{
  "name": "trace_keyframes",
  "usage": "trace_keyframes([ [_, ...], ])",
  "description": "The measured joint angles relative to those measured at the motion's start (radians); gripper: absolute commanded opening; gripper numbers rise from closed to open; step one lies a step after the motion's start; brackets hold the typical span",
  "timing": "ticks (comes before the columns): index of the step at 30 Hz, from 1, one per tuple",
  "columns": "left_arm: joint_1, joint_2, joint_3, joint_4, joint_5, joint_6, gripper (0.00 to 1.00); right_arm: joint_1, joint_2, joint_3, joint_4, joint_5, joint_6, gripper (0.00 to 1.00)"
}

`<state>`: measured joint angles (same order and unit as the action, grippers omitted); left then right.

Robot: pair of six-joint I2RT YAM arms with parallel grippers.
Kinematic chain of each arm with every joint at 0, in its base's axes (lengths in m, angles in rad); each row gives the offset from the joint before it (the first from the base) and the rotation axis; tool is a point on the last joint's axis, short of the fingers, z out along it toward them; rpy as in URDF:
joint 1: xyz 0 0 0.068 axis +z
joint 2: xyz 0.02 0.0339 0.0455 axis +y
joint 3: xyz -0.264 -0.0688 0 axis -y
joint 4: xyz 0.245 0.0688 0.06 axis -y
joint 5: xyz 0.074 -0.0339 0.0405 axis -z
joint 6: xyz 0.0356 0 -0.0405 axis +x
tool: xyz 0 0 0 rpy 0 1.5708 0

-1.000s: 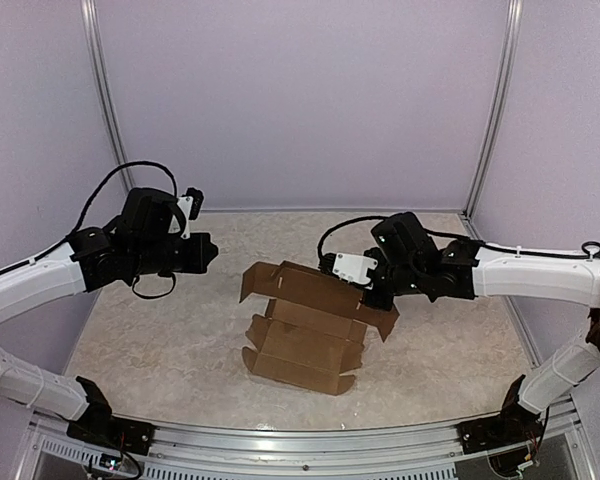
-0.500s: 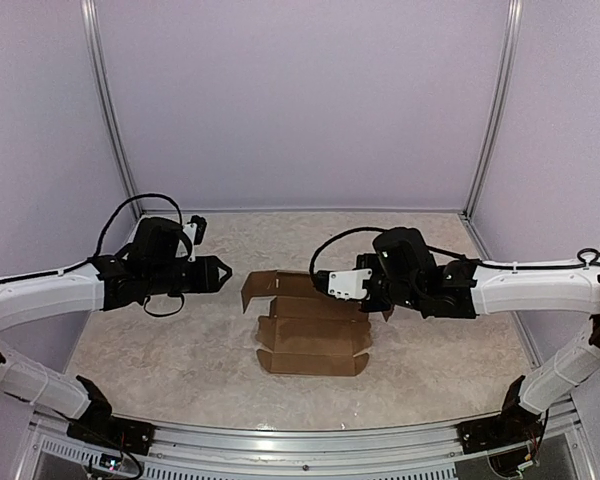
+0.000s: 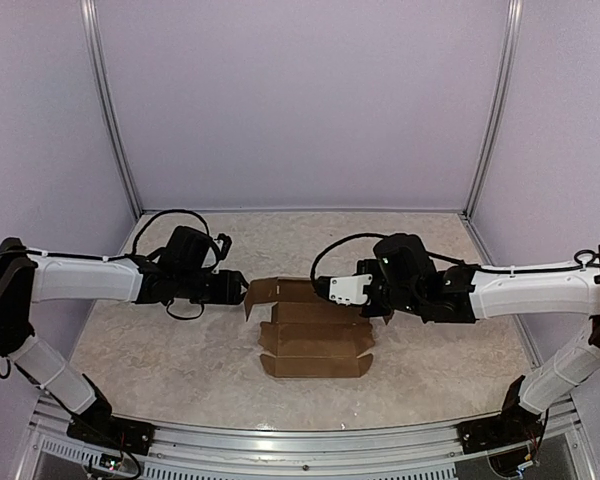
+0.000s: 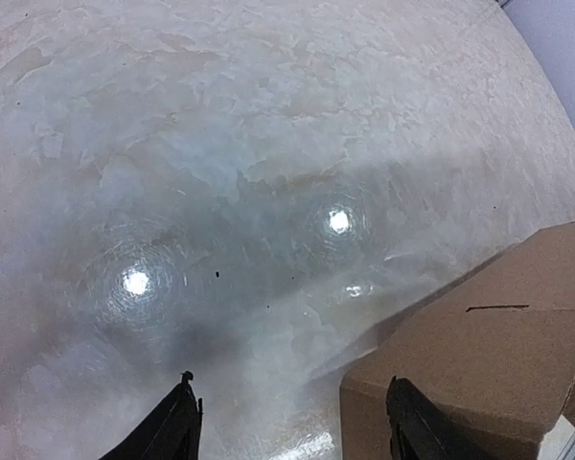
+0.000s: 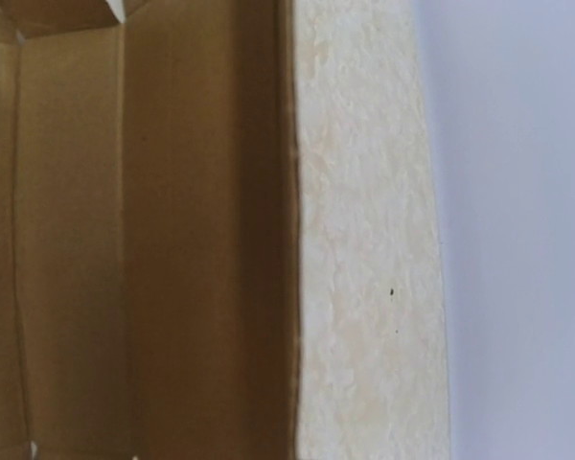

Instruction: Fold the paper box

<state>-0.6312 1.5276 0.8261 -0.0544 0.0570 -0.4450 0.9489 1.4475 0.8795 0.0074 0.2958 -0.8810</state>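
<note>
The paper box [image 3: 315, 338], a brown die-cut sheet with creased panels and raised flaps, lies mid-table. Its left corner shows in the left wrist view [image 4: 489, 345], and its inner panels fill the left half of the right wrist view [image 5: 125, 240]. My left gripper [image 3: 237, 290] is low at the box's left back flap. It is open [image 4: 292, 431], and one fingertip [image 4: 412, 426] overlaps the box's corner with nothing clamped. My right gripper [image 3: 378, 303] is at the right back flap, shut on the cardboard. Its fingers are hidden in its own wrist view.
The marbled beige table [image 3: 160, 350] stretches left and in front of the box. Lilac walls [image 3: 300, 100] close the back and sides, one near the box's right edge [image 5: 517, 192]. An aluminium rail [image 3: 280, 440] runs along the front.
The box, held up and tilted a second ago, has been turned square, its back still held up by my right gripper. My left arm swung right and down to the box's left flap, and its jaws opened.
</note>
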Motion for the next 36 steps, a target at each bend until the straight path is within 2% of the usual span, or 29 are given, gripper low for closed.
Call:
trace_keyframes([
  [14,-0.090,0.000,0.019,-0.065,-0.013,0.034,0.58,0.000,0.053,-0.036,0.084,0.029,0.007,0.00],
  [20,-0.094,0.002,0.035,-0.098,-0.026,0.053,0.59,0.003,0.101,-0.070,0.152,0.064,0.011,0.00],
  [36,-0.056,0.024,0.088,-0.157,-0.037,0.092,0.60,0.004,0.146,-0.079,0.171,0.076,0.044,0.00],
])
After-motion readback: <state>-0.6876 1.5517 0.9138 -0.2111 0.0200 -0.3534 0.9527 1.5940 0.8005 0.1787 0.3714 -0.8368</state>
